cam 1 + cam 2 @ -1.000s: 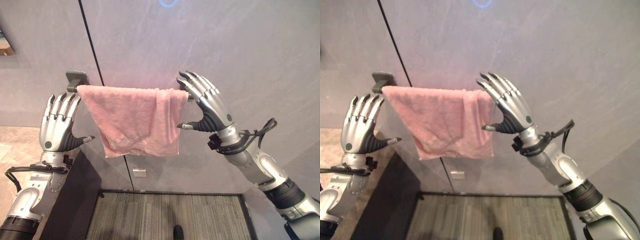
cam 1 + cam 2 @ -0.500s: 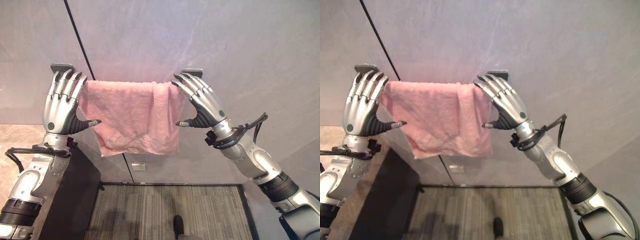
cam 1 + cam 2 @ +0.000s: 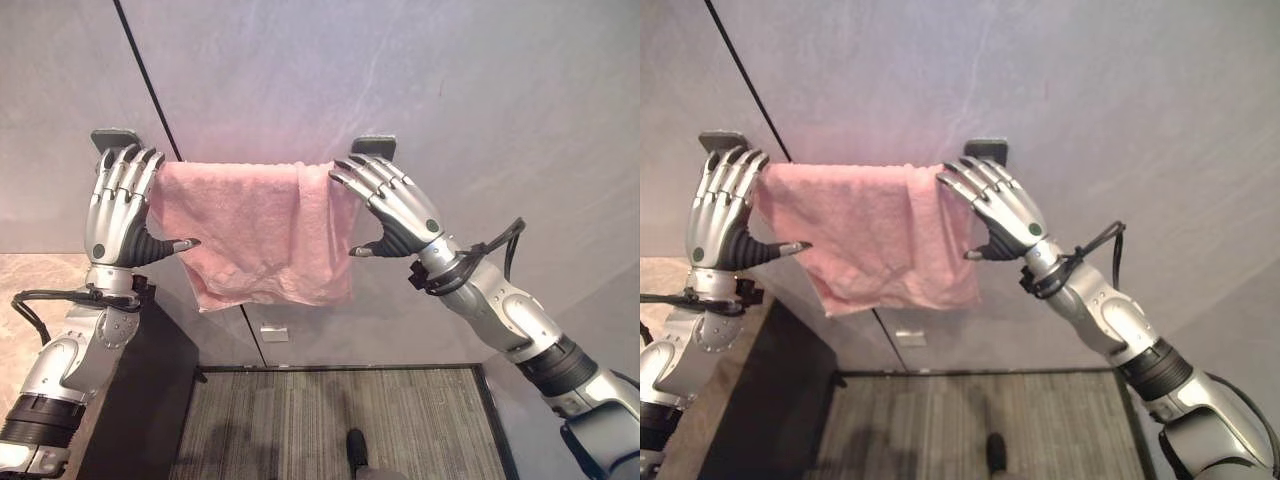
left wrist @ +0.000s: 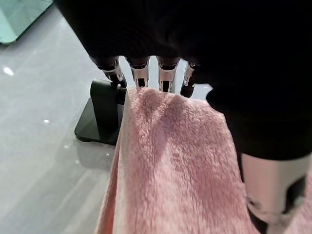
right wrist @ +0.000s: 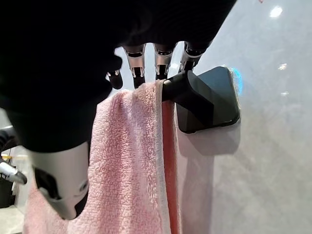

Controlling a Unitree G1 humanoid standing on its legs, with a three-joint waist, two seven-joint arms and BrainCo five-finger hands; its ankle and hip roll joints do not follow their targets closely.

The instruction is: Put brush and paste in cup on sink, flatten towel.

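A pink towel [image 3: 255, 235] hangs over a dark rail on the grey wall, between a left bracket [image 3: 112, 137] and a right bracket [image 3: 374, 145]. Its right part is doubled over in a fold and its lower edge hangs uneven. My left hand [image 3: 115, 215] is at the towel's left end, open, its straight fingers reaching up to the top edge and the thumb sticking out. My right hand [image 3: 400, 210] is open at the right end, fingers lying over the folded top edge by the bracket. The wrist views show the towel [image 4: 170, 161] [image 5: 131, 161] past the fingertips of both hands.
A dark cabinet [image 3: 150, 400] stands at the lower left under the towel. A striped grey mat [image 3: 330, 420] covers the floor below, with a person's dark shoe [image 3: 355, 447] on it. A small white plate [image 3: 272, 334] sits low on the wall.
My left hand has moved from beside the towel to its top left end at the rail. My right hand has shifted left onto the folded top edge. The camera has shifted too.
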